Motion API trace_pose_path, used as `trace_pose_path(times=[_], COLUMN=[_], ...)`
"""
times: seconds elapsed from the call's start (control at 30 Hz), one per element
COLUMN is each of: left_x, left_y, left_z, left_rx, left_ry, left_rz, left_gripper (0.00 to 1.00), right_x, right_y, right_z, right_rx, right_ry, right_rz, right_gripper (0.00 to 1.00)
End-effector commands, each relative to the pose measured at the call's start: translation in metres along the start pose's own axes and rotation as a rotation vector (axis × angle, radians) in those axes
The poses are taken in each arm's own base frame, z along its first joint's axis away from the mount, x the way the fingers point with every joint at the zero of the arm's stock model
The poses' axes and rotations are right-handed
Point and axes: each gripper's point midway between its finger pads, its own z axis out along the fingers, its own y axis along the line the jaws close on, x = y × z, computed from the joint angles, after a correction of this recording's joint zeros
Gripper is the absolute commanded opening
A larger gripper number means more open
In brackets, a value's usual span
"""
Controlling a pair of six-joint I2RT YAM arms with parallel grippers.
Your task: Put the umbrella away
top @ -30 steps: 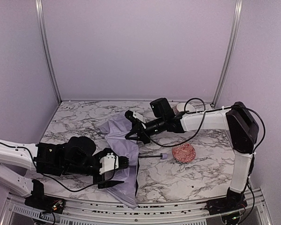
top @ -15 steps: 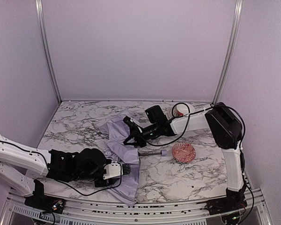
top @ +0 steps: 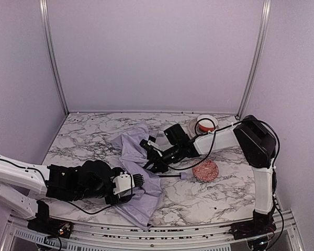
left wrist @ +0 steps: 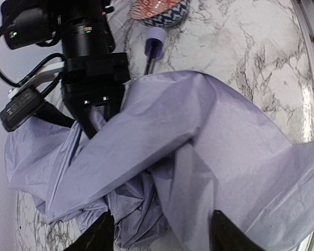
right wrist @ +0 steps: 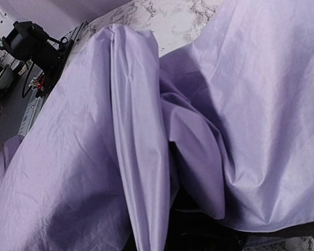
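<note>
The umbrella (top: 138, 157) lies half collapsed on the marble table, its pale lavender canopy crumpled, with its black shaft and small lavender handle (top: 183, 175) pointing right. My left gripper (top: 139, 181) is open low over the near part of the canopy; in the left wrist view its gripper (left wrist: 162, 238) straddles a bunched fold of the umbrella (left wrist: 199, 136). My right gripper (top: 150, 156) pushes into the canopy from the right, fingers nearly closed among the folds. In the right wrist view the umbrella fabric (right wrist: 146, 130) fills the frame and hides the fingers.
A red patterned bowl (top: 205, 170) sits just right of the handle and shows in the left wrist view (left wrist: 157, 8). A second round bowl (top: 204, 124) stands at the back right behind the right arm. The table's near rail (top: 162, 238) lies close to the canopy's edge.
My right gripper has moved nearer and down into the canopy, bunching it. My left gripper swung right, then drew back slightly over the near fabric. The handle and red bowl stayed put.
</note>
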Motion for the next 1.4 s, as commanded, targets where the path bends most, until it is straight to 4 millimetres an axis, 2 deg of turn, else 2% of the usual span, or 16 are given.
trace_pose_path(times=[0.0,0.13,0.3,0.33,0.37,0.47,0.57,0.7,0.73,0.8,0.87,0.9,1.1,1.23,1.3,1.37], left_x=[-0.056,-0.049,-0.01,-0.001,0.005,0.024,0.037,0.031,0.032,0.037,0.039,0.039,0.021,-0.001,-0.01,-0.014], left_y=[0.033,0.08,0.181,0.196,0.207,0.226,0.211,0.191,0.187,0.189,0.187,0.187,0.173,0.123,0.092,0.063], left_z=[-0.042,-0.06,-0.069,-0.066,-0.061,-0.033,-0.002,-0.009,-0.012,-0.02,-0.027,-0.031,-0.063,-0.061,-0.055,-0.048], left_rx=[-0.051,-0.164,-0.424,-0.455,-0.469,-0.452,-0.361,-0.292,-0.287,-0.319,-0.33,-0.337,-0.336,-0.159,-0.02,0.082], left_ry=[-0.281,-0.38,-0.349,-0.332,-0.312,-0.211,-0.081,-0.226,-0.242,-0.247,-0.257,-0.259,-0.29,-0.288,-0.284,-0.262], left_rz=[-0.119,-0.3,-0.673,-0.733,-0.782,-0.884,-0.869,-0.897,-0.897,-0.908,-0.925,-0.932,-0.94,-0.872,-0.841,-0.811], left_gripper=[0.78,0.86,0.91,0.91,0.91,0.91,0.83,0.81,0.81,0.81,0.81,0.81,0.74,0.6,0.58,0.56], right_x=[-0.03,-0.067,-0.091,-0.092,-0.091,-0.091,-0.097,-0.095,-0.09,-0.076,-0.064,-0.056,-0.037,-0.032,-0.016,0.011], right_y=[0.032,0.058,0.089,0.092,0.107,0.126,0.137,0.127,0.117,0.101,0.084,0.076,0.046,0.049,0.043,0.025], right_z=[-0.017,-0.04,-0.059,-0.062,-0.056,-0.052,-0.053,-0.054,-0.054,-0.054,-0.061,-0.067,-0.126,-0.149,-0.144,-0.132], right_rx=[0.012,0.038,0.07,0.082,0.065,0.063,0.058,0.116,0.158,0.205,0.266,0.294,0.396,0.393,0.4,0.42], right_ry=[-0.027,-0.095,-0.136,-0.14,-0.132,-0.126,-0.135,-0.108,-0.081,-0.006,0.054,0.074,0.047,0.016,0.045,0.115], right_rz=[-0.101,-0.2,-0.31,-0.331,-0.36,-0.41,-0.419,-0.4,-0.38,-0.339,-0.286,-0.261,-0.15,-0.116,-0.098,-0.048], right_gripper=[0.07,0.08,0.08,0.07,0.08,0.08,0.09,0.19,0.29,0.59,0.96,1.0,0.99,0.93,0.88,0.85])
